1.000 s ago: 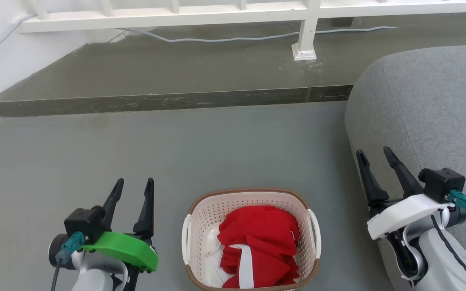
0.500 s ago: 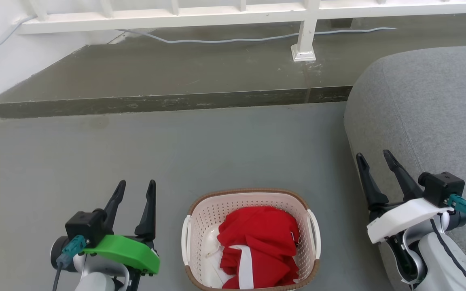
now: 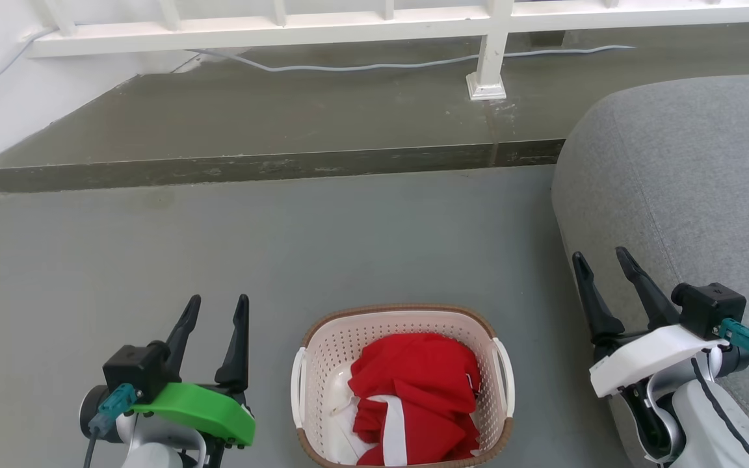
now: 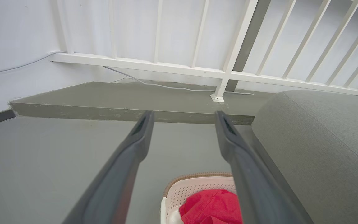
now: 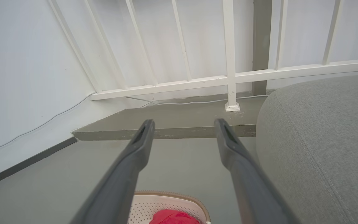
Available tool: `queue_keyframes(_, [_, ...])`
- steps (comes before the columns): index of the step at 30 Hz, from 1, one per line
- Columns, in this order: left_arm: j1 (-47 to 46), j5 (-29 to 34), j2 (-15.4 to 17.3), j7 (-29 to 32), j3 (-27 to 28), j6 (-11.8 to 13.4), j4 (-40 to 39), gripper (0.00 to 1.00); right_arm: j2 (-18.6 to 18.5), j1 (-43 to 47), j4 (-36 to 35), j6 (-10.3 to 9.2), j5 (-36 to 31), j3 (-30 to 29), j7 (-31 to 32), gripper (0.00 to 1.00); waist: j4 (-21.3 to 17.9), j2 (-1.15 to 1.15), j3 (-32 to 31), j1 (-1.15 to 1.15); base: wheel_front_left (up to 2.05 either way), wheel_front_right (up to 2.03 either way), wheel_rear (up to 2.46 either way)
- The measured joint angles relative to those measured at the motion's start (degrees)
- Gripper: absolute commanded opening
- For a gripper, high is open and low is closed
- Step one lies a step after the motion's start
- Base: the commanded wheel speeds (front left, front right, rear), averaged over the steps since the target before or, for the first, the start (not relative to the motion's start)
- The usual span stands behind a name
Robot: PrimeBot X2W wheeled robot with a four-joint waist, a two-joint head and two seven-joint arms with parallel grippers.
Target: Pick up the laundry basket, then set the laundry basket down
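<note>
Laundry basket (image 3: 339,348) of cream-white perforated plastic, rounded-rectangular with a brown woven-look rim and white loop handles on its short sides, is seen standing on the smooth grey floor (image 3: 283,247) at the bottom centre of the head view, its near edge cut off by the frame. It is partly filled by a crumpled red cloth (image 3: 420,377) crossed by a white strip (image 3: 395,432). The basket is touched by neither gripper.

At the lower left, just beside the basket, the left gripper (image 3: 218,300) under a bright green wrist cover (image 3: 192,403) is held with its two dark fingers spread apart and empty. In the left wrist view the basket's far rim and the red cloth are seen low between those fingers. At the lower right, the right gripper (image 3: 601,255) under a white wrist cover (image 3: 647,351) is likewise held parted and empty. It is set further from the basket and seen against a rounded grey fabric sofa (image 3: 673,169) at the right side of the frame.

Beyond the floor, a raised olive-grey concrete step (image 3: 283,110) is seen across the upper part of the frame. A pale grey cable (image 3: 381,64) is laid on it, and a white railing (image 3: 283,29) is seen along the top edge, one post foot (image 3: 486,84) being set on the step.
</note>
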Motion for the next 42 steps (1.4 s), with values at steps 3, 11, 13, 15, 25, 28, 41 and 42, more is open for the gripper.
queue_keyframes(3, [0.02,0.0,-0.01,0.0,0.24,-0.26,-0.01,1.0,0.12,0.01,0.0,0.0,-0.3,-0.21,0.0,1.0,-0.03,0.0,-0.09,0.0,0.0,0.0,0.0])
queue_keyframes(11, [1.26,-0.14,-0.29,0.27,-0.03,-0.43,2.75,0.0,1.49,1.89,2.74,0.0,-0.22,-0.12,0.1,0.0,-0.07,0.0,-0.18,0.0,0.0,0.0,0.0])
queue_keyframes(13, [1.53,-0.79,-0.3,0.27,-0.01,-0.43,3.0,0.0,1.7,2.45,2.87,0.0,0.3,-0.15,0.19,0.0,-0.06,0.0,-0.2,0.0,0.0,0.0,0.0])
queue_keyframes(15, [1.53,-1.56,-0.32,0.3,0.05,-0.43,2.98,0.0,1.7,2.43,2.83,0.0,1.1,-0.45,0.32,0.0,-0.02,0.0,-0.25,0.0,0.0,0.0,0.0])
queue_keyframes(25, [1.53,-10.06,-0.34,2.16,1.33,-0.43,2.49,0.0,1.99,2.41,2.75,0.0,10.01,-2.42,2.47,0.0,0.2,0.0,-0.52,0.0,0.0,0.0,0.0])
queue_keyframes(28, [1.53,-12.43,-0.36,2.88,2.03,-0.43,2.25,0.0,2.21,2.41,2.63,0.0,12.27,-2.83,3.19,0.0,0.25,0.0,-0.59,0.0,0.0,0.0,0.0])
queue_keyframes(41, [1.53,-20.14,-0.4,5.32,4.27,-0.48,1.97,0.0,3.03,2.38,2.18,0.0,20.28,-5.35,5.71,0.0,0.44,0.0,-0.85,0.0,0.0,0.0,0.0])
queue_keyframes(42, [1.53,-20.67,-0.4,5.41,4.38,-0.49,1.96,0.0,3.11,2.38,2.16,0.0,21.11,-5.55,5.99,0.0,0.45,0.0,-0.87,0.0,0.0,0.0,0.0])
